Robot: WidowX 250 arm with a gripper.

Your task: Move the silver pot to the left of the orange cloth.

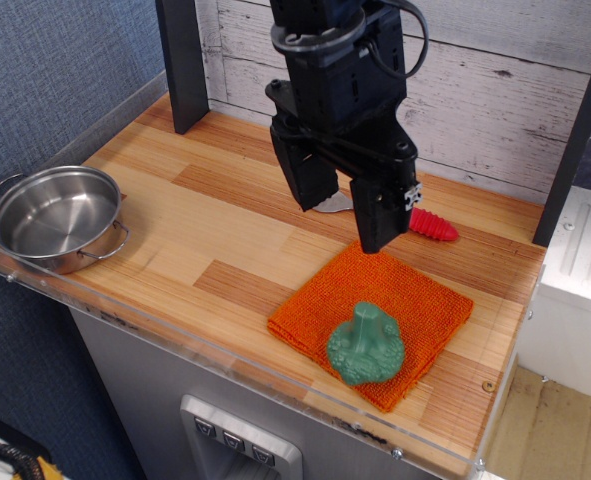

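The silver pot [55,217] stands upright and empty at the table's front left corner, far left of the orange cloth [372,312]. The cloth lies flat at the front right with a green broccoli-shaped toy [366,345] on it. My gripper [343,220] hangs above the table's middle, just behind the cloth's back edge. Its two dark fingers are apart with nothing between them. It is well to the right of the pot and touches nothing.
A red-handled metal spoon [430,225] lies behind the cloth, partly hidden by the gripper. A dark post [185,65] stands at the back left. A clear plastic lip [225,345] runs along the front edge. A white plank wall [495,90] is behind.
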